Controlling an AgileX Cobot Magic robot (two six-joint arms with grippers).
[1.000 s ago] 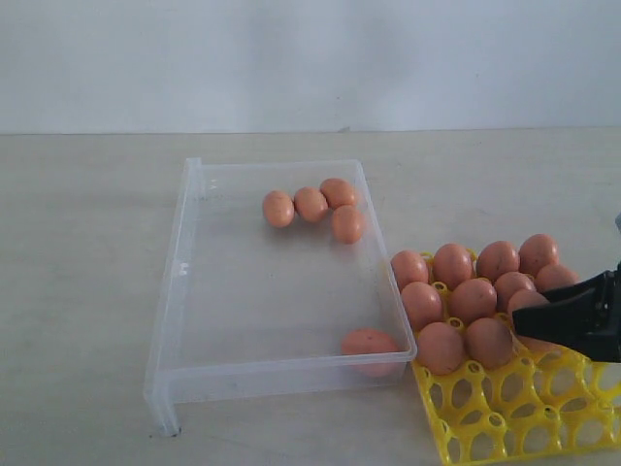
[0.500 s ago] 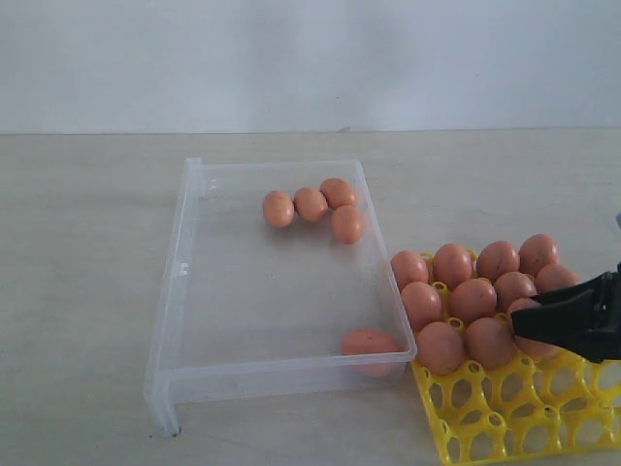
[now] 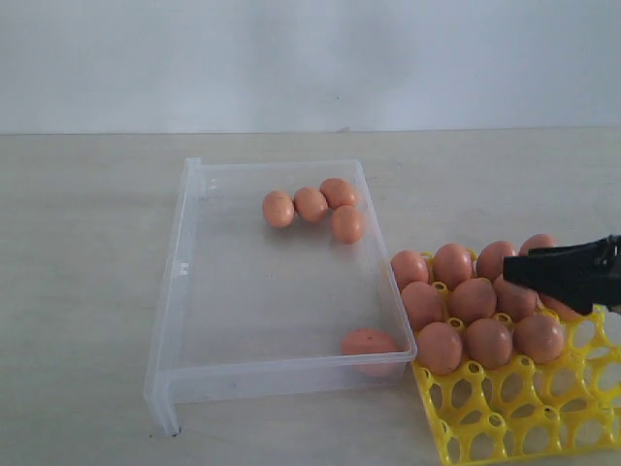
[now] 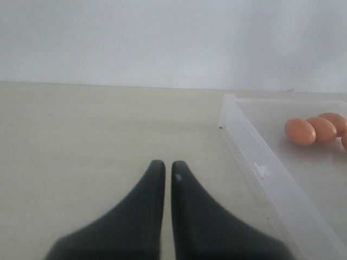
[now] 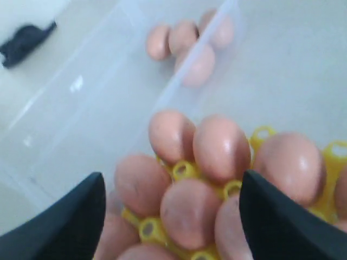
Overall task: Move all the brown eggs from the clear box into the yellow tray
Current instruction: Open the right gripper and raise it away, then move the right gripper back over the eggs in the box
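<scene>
1. Five brown eggs lay in the clear box. Four were bunched together at its far end, close to the right wall. The fifth sat alone in its near right corner.
2. About ten more eggs of the same kind sat in the yellow tray, packed side by side in the rows on its far side.
3. The tray stood just to the right of the clear box's near right corner. Its edge was right against the box rim, though actual contact could not be told.
4. The right gripper hung over the filled cups of the tray, to the right of the clear box. Its two black fingers were spread wide apart. Several eggs showed in the gap below, and none was gripped.
5. The left gripper was outside the clear box, off its left long wall, well above the pale table. Its fingertips were drawn together with only a thin slit between them and nothing in it.
6. Box and tray both rested on that table, with a plain white wall behind the box's far end.
</scene>
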